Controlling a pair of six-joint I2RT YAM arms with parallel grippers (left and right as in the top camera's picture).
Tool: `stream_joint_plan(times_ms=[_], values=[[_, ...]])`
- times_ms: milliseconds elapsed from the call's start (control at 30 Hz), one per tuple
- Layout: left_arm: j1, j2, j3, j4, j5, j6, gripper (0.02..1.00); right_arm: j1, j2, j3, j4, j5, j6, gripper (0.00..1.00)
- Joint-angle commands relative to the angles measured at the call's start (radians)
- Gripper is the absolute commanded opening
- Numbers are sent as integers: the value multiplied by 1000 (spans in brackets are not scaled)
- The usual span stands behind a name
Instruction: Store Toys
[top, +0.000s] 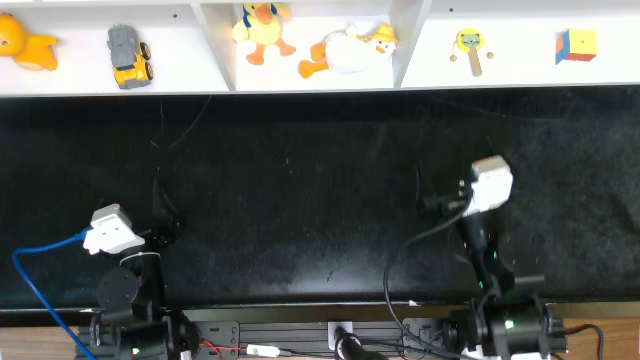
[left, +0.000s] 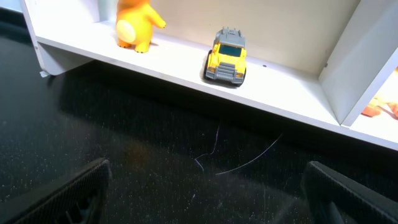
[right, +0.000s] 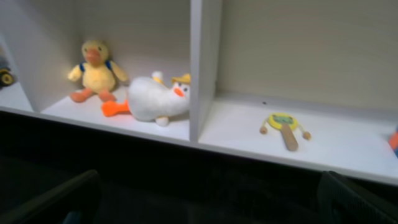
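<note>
Both jaws gape above black table (top: 300, 200); yellow truck (left: 226, 57) shelved.

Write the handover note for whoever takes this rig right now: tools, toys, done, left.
Left tool: open, empty, above the black table, facing the left compartment of the shelf.
Right tool: open, empty, facing the middle and right compartments.
Toys: orange toy and yellow truck in the left compartment; yellow duck and white duck in the middle; rattle and coloured cube in the right.
Done: all six toys in view are shelved.
Left: probably only a check, then parking the arms.
</note>
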Motion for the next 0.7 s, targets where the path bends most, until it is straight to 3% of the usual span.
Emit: stream_joint_plan(times_ms=[33,333,700], values=[[-7,-10,-5,2,6,23,998,-39,-137,-93,-25,13,5,996],[-7,-10,-5,2,6,23,998,-102,-377,-228,-103,28,58,996],[-7,-10,-5,2,6,23,998,-107,-378,-253,-93,83,98,996]])
